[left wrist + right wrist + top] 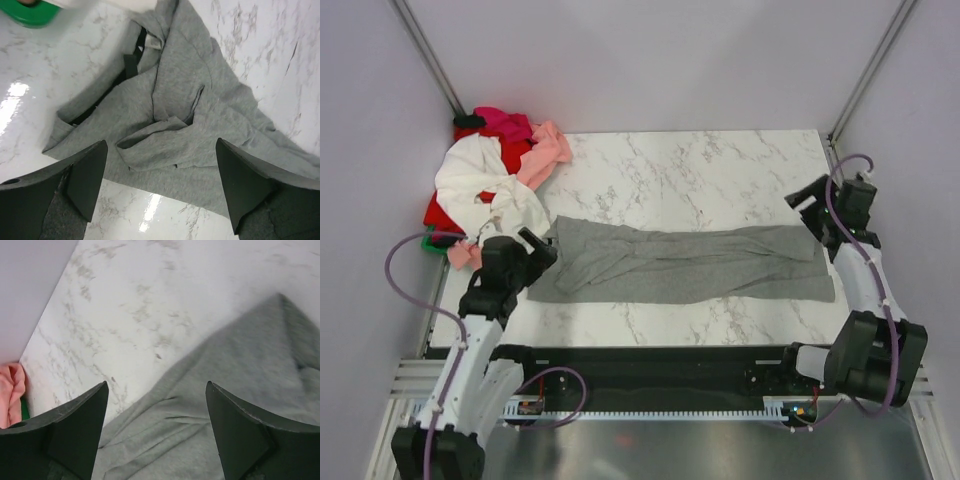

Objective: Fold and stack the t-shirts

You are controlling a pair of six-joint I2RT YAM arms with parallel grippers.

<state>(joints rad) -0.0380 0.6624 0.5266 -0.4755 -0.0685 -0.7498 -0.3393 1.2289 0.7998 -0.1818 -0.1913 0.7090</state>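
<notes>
Hovering, both spread wide: our L gripper (161, 145) over left end of the crumpled grey cloth t-shirt (685, 265), R gripper (156, 385) over its right. Shirt lies along near edge of white marble counter (720, 170); white/red/pink shirt heap (485, 180) crowds far-left corner.

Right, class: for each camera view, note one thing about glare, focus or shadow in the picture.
Top external: even light, sharp, only soft shadows round the grey shirt. Left wrist: crisp cloth folds, but bright glare patches on the glossy marble table. Right wrist: the softest view, shirt and marble hazy, the upper right washed pale.
</notes>
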